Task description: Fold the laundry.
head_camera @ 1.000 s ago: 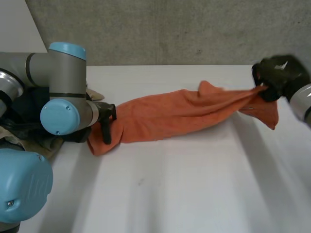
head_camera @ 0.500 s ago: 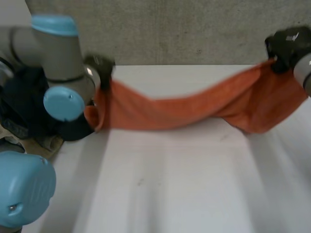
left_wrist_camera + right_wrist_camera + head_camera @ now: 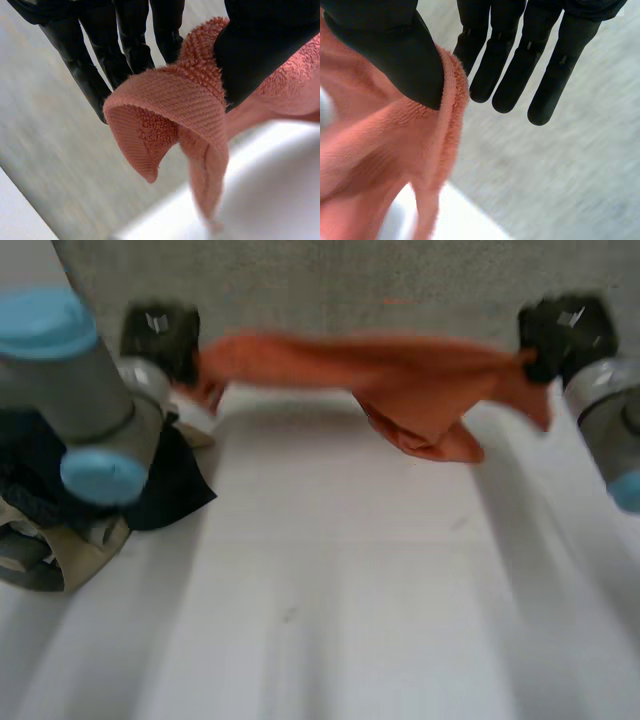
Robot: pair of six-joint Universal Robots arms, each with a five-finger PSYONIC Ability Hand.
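The near worktop (image 3: 330, 620) is lying bare, with a heap of dark clothes (image 3: 170, 485) sitting at its left by the left arm. Beyond, over the far edge, the towel (image 3: 410, 380) is hanging in the air and sagging in the middle; it is soft, light terry, likely drooping wherever unsupported, so its ends look the right hold. The left robot hand (image 3: 160, 332) and right robot hand (image 3: 560, 330) are each pinching one end, thumb clamping cloth against straight fingers (image 3: 512, 75).
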